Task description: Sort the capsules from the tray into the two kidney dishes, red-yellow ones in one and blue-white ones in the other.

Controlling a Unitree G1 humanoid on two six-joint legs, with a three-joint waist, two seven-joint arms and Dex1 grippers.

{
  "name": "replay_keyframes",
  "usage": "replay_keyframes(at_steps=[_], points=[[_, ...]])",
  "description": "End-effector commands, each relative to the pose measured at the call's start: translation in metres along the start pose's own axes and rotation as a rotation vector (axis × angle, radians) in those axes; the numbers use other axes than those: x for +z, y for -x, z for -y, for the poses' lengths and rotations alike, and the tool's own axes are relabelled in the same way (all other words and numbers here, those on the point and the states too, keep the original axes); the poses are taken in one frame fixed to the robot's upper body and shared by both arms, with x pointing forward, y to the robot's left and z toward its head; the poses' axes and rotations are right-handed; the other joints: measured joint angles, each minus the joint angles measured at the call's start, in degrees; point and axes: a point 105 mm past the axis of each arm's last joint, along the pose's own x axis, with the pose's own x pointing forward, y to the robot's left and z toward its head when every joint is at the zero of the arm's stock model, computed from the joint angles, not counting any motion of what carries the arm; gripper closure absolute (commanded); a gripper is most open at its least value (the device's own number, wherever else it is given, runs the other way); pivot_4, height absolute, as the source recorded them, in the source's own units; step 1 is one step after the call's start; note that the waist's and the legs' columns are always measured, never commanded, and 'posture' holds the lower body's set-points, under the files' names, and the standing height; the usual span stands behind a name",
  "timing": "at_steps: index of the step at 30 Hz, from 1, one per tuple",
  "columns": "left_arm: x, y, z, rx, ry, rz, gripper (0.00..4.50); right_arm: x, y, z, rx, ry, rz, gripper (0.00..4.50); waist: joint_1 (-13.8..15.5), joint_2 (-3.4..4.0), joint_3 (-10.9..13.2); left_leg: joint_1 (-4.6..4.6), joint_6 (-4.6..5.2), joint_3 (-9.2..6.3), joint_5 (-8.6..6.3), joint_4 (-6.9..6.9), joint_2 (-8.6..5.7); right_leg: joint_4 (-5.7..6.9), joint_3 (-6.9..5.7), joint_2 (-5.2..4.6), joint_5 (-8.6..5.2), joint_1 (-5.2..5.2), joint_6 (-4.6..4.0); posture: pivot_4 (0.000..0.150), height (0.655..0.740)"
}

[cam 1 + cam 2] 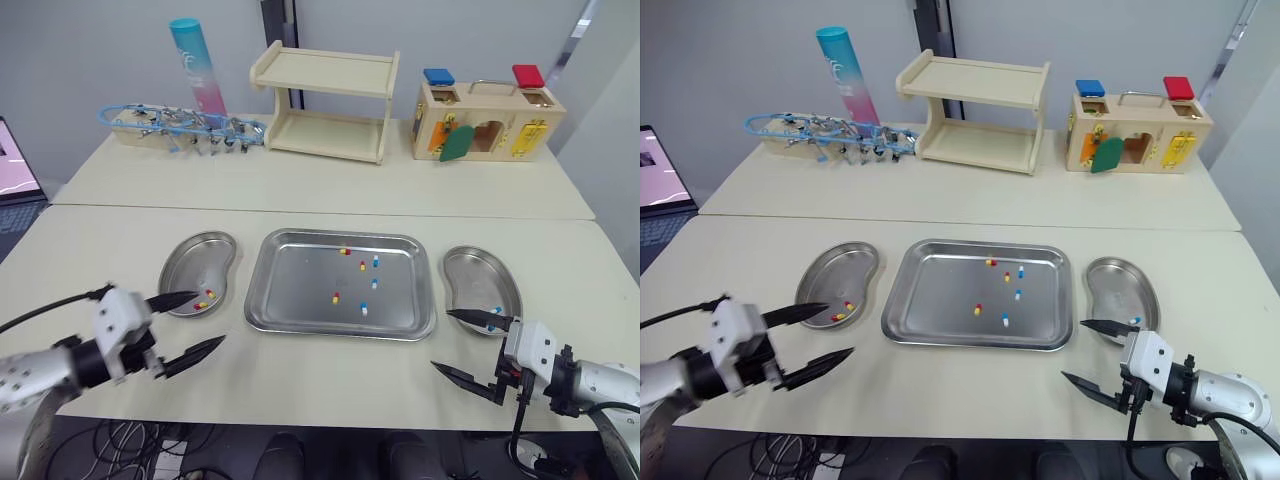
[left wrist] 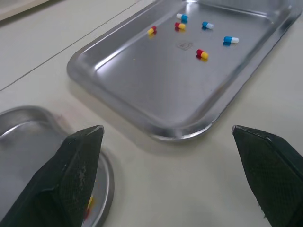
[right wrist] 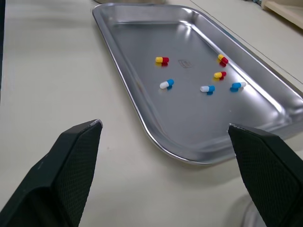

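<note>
matte cream table [image 1: 320,200], shiny rectangular tray [image 1: 300,285]

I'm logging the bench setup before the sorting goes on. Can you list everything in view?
tray: one, steel, centre of the near table
red-yellow capsules: three in the tray, at least two in the left kidney dish
blue-white capsules: three in the tray, at least one in the right kidney dish
left kidney dish: one, steel, left of the tray
right kidney dish: one, steel, right of the tray
shelf: one, pale wood, back table
lock box: one, wood, back right
tube: one, teal-pink, upright, back left
wire toy: one, blue, beside the tube
laptop: one, left edge
left gripper: black, open
right gripper: black, open
</note>
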Motion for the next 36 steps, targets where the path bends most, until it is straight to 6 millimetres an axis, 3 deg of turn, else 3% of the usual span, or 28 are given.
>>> replay_keyframes(at_steps=[1, 6, 9, 13, 16, 21, 36], points=[[0.019, -0.023, 0.008, -0.096, -0.019, 0.022, 0.00, 0.014, -0.005, -0.004, -0.012, 0.005, 0.047, 0.03, -0.23, 0.00, 0.00, 0.00, 0.00, 0.00, 0.00, 0.00, 0.00, 0.00, 0.01, 0.00, 0.00, 0.00, 0.00, 0.150, 0.7400], [0.034, -0.061, 0.008, -0.244, -0.044, 0.073, 0.00, 0.012, -0.010, -0.014, -0.008, -0.017, 0.044, 0.03, -0.47, 0.04, 0.00, 0.04, 0.01, 0.00, 0.00, 0.02, 0.01, 0.06, 0.02, 0.04, 0.00, -0.01, 0.00, 0.150, 0.7400], [0.033, -0.078, 0.008, -0.327, -0.063, 0.072, 0.58, 0.012, -0.011, -0.017, -0.015, -0.024, 0.042, 0.00, -0.49, 0.04, 0.00, 0.03, 0.01, 0.01, 0.00, 0.03, 0.01, 0.06, 0.02, 0.05, 0.00, -0.02, 0.00, 0.150, 0.7400], [0.025, -0.097, 0.006, -0.402, -0.105, 0.044, 1.84, 0.013, -0.014, -0.020, -0.025, -0.029, 0.042, 0.00, -0.42, 0.04, 0.00, 0.00, 0.00, 0.00, 0.00, 0.05, 0.00, 0.05, 0.01, 0.05, 0.00, -0.03, 0.00, 0.150, 0.7400], [0.015, -0.119, 0.003, -0.452, -0.161, 0.021, 1.84, 0.012, -0.015, -0.024, -0.038, -0.040, 0.033, 0.00, -0.34, 0.02, 0.01, 0.01, 0.01, -0.01, 0.01, 0.06, -0.01, 0.05, 0.00, 0.06, 0.00, -0.02, 0.00, 0.150, 0.7400], [0.005, -0.138, -0.001, -0.492, -0.214, 0.001, 1.84, 0.012, -0.016, -0.031, -0.047, -0.055, 0.025, 0.00, -0.38, 0.02, 0.01, -0.05, 0.01, -0.02, 0.01, 0.11, -0.02, 0.05, -0.01, 0.06, 0.00, -0.03, 0.00, 0.150, 0.7400], [-0.010, -0.167, -0.002, -0.586, -0.233, -0.078, 1.84, 0.013, -0.017, -0.040, -0.054, -0.091, 0.004, 0.00, -0.44, 0.01, 0.01, -0.04, 0.01, -0.05, 0.01, 0.13, -0.03, 0.06, -0.03, 0.06, 0.00, -0.01, 0.01, 0.150, 0.7400]])
